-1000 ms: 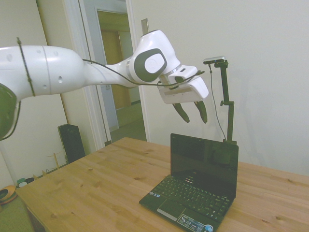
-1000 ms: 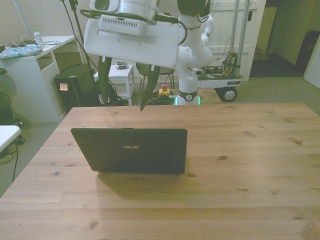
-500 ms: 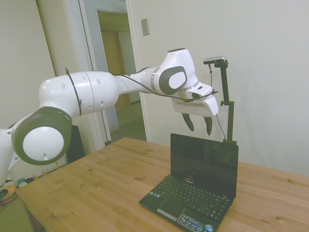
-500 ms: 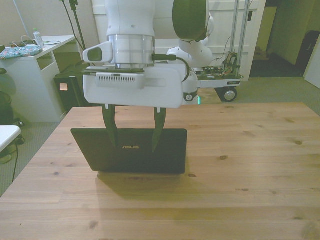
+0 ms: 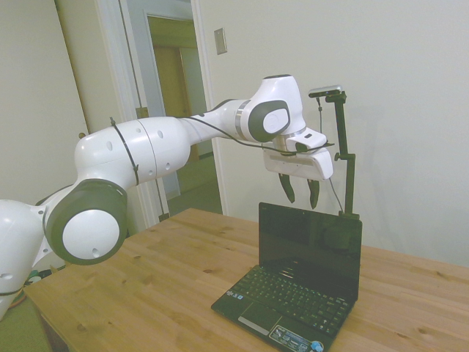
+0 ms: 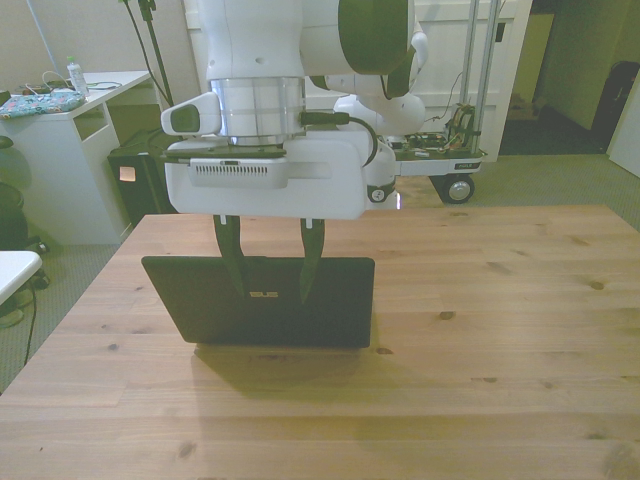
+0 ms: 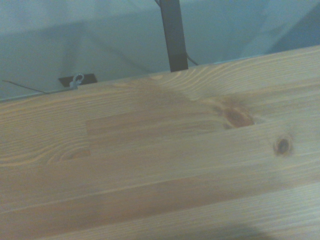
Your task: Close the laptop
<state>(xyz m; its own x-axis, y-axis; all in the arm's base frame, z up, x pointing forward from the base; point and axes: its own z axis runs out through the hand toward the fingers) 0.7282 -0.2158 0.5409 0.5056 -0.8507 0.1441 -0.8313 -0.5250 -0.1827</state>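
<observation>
Behind the wooden table [image 5: 146,279] stands a pale wall, with a doorway in the upper left of the side view. On the table, in the lower right of that view, the laptop [image 5: 300,282] sits open, its dark screen upright and the keyboard flat on the wood, with colourful stickers along the front edge. In the front view the laptop [image 6: 262,300] is left of the centre and shows the back of its lid, with a small logo in the middle.

From the left of the side view the white arm [image 5: 146,150] reaches in, and the gripper [image 5: 300,192] hangs just above the top edge of the screen with its dark fingers pointing down. In the front view the gripper [image 6: 270,285] has its fingers spread apart, holding nothing, and their tips overlap the upper part of the lid.

From the wrist view wooden planks [image 7: 160,160] with knots are visible, with the wall and a dark pole at the top.
</observation>
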